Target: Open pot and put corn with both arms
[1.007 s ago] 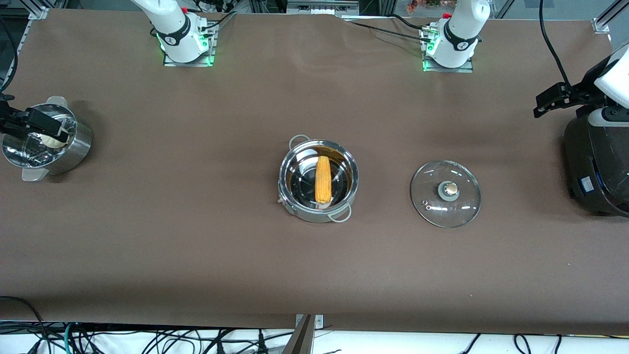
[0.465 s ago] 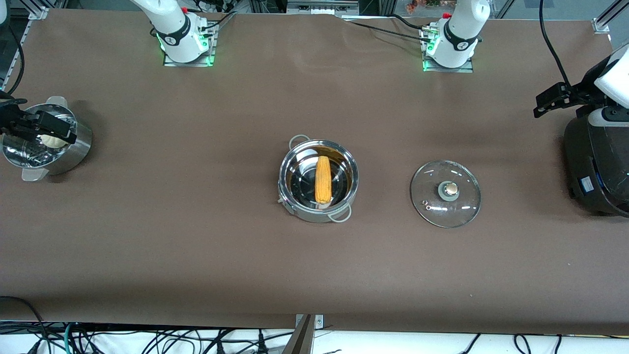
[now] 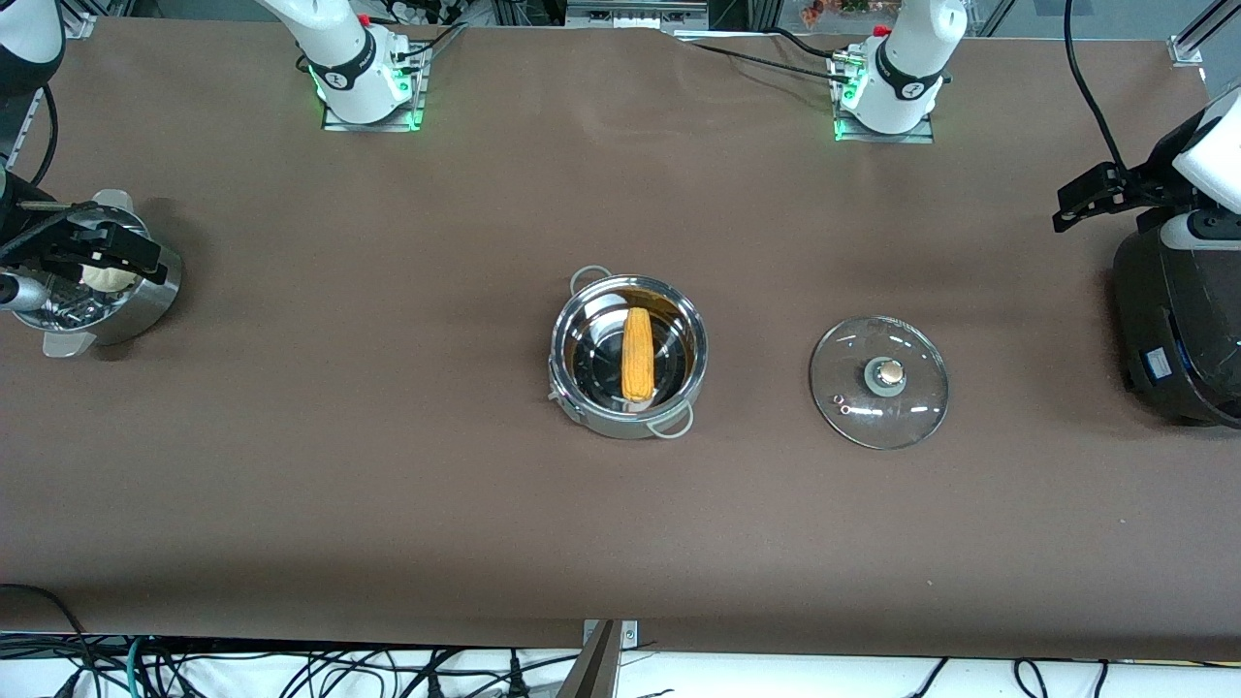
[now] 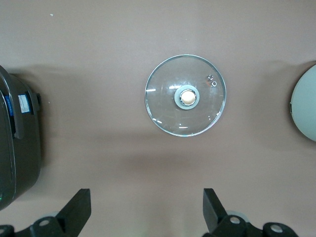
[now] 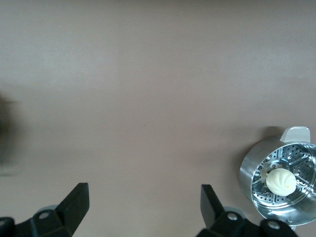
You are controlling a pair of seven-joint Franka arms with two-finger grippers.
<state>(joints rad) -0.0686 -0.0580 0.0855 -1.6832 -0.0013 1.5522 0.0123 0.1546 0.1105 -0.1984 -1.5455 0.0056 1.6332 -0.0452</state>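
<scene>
Both arms are white with black joint bands. The right arm's base [image 3: 364,82] and the left arm's base [image 3: 887,92] each sit on a metal plate, ringed by a green glow, with a small red part on top and black cables trailing away. Each black band carries a small white marking. The left gripper [image 4: 145,210] and right gripper [image 5: 143,207] each have 2 black wedge-shaped fingers above black housings with pale round screw heads.
</scene>
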